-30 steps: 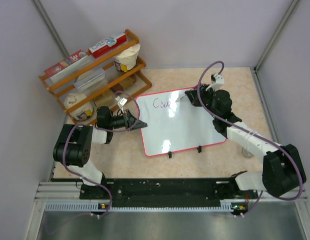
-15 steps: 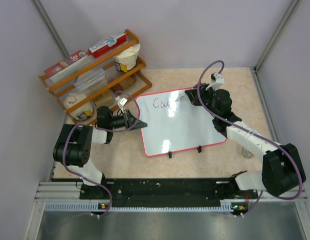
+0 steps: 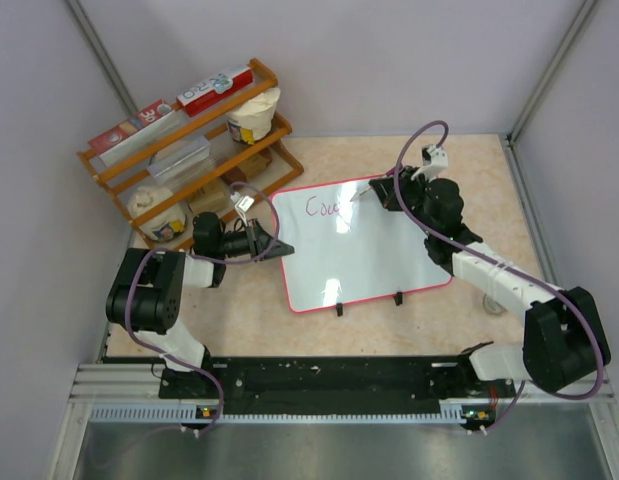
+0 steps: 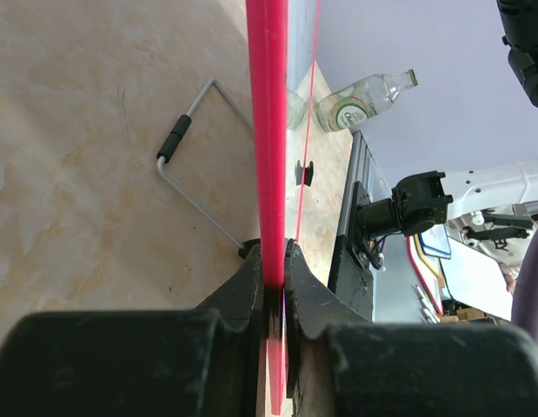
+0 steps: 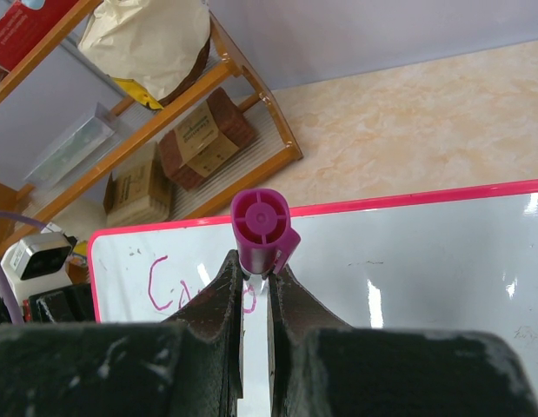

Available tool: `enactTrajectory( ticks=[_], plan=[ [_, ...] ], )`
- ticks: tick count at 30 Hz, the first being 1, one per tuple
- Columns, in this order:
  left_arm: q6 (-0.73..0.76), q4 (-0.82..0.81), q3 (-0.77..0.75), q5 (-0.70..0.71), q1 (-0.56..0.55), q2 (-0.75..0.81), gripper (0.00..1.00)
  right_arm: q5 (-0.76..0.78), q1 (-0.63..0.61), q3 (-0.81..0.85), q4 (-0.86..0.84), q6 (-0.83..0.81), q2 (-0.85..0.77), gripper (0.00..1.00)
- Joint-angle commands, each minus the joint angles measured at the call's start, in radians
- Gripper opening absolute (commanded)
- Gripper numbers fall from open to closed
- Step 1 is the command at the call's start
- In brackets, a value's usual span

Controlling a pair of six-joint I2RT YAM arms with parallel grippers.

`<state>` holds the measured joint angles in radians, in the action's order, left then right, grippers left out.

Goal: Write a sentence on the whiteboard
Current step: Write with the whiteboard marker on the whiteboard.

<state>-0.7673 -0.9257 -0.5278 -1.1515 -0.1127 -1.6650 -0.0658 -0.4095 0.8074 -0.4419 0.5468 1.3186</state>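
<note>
I see the whiteboard (image 3: 359, 250) mid-frame on the tabletop (image 3: 469, 165). My left gripper (image 4: 275, 261) is pinching its pink rim at the left edge. My right gripper (image 5: 255, 271) is clamped on a purple marker (image 5: 262, 221) over the board's upper part, just right of the sentence (image 3: 325, 208), which shows only a few pink letters.

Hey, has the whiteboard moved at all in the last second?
No. In the top view the whiteboard has its far left corner just as close to the foot of the wooden rack as before.
</note>
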Motion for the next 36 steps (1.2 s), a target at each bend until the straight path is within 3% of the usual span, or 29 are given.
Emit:
enactTrajectory(
  ticks=[1,36],
  plan=[
    [0.077,-0.019,-0.018,0.044,0.001,0.017,0.00,0.015,0.015,0.009,-0.012,-0.018,0.011,0.00],
    [0.077,-0.021,-0.020,0.044,0.001,0.014,0.00,0.020,0.017,-0.062,0.002,-0.039,-0.045,0.00]
  ],
)
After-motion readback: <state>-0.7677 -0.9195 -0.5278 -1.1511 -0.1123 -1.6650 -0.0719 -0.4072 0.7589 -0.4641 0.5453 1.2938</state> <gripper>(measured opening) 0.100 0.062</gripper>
